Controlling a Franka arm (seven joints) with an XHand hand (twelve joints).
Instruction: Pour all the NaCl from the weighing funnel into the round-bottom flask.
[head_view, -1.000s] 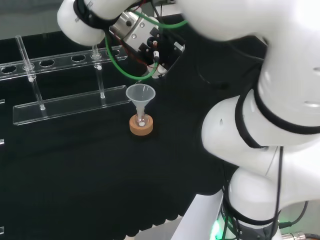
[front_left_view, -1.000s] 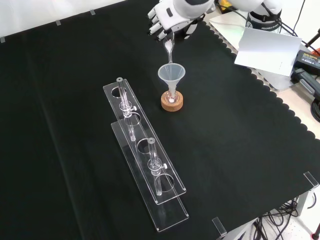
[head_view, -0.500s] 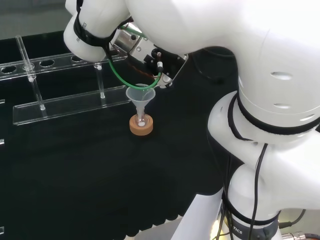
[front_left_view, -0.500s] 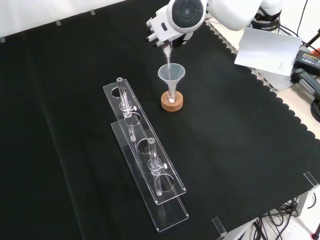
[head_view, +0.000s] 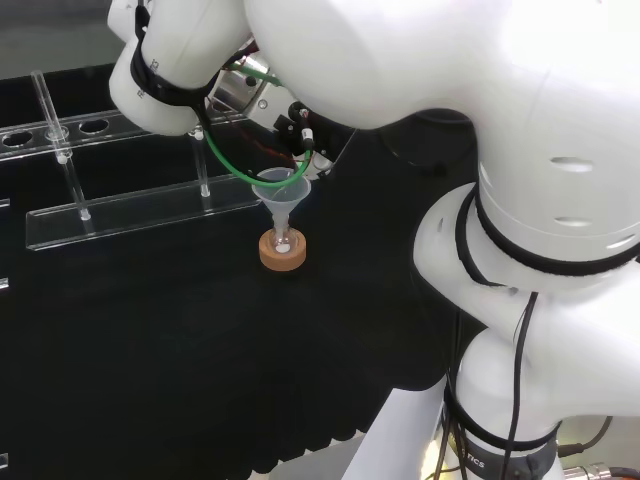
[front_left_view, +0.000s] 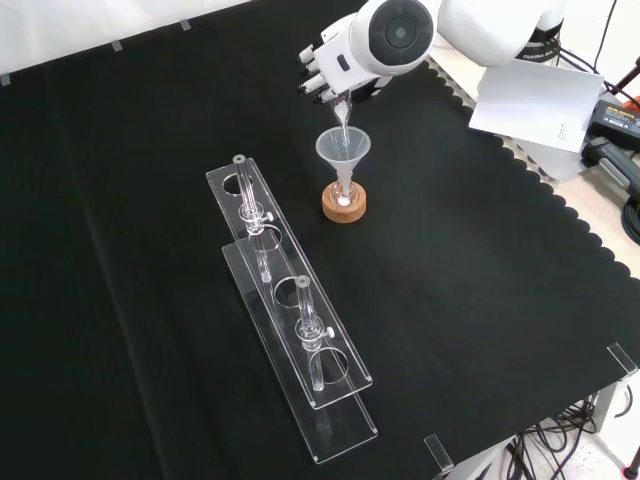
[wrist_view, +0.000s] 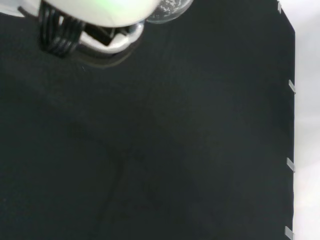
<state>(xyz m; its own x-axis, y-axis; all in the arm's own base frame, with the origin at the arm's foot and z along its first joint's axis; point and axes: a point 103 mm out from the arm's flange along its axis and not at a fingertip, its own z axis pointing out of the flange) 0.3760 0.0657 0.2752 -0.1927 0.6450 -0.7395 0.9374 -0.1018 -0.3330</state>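
While hand (front_left_view: 335, 72) tips weighing funnel (front_left_view: 343, 108): 1 flask (front_left_view: 344, 197) (cork stand).

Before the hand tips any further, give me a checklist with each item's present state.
1. Weighing funnel held in the hand: ok.
2. Its spout over the mouth of the clear funnel: ok in the front view.
3. Clear funnel seated upright in the round-bottom flask: ok.
4. Flask sitting on its cork ring: ok.
5. All NaCl out of the weighing funnel: not yet.
6. Spilled grains on the black cloth: cannot tell.
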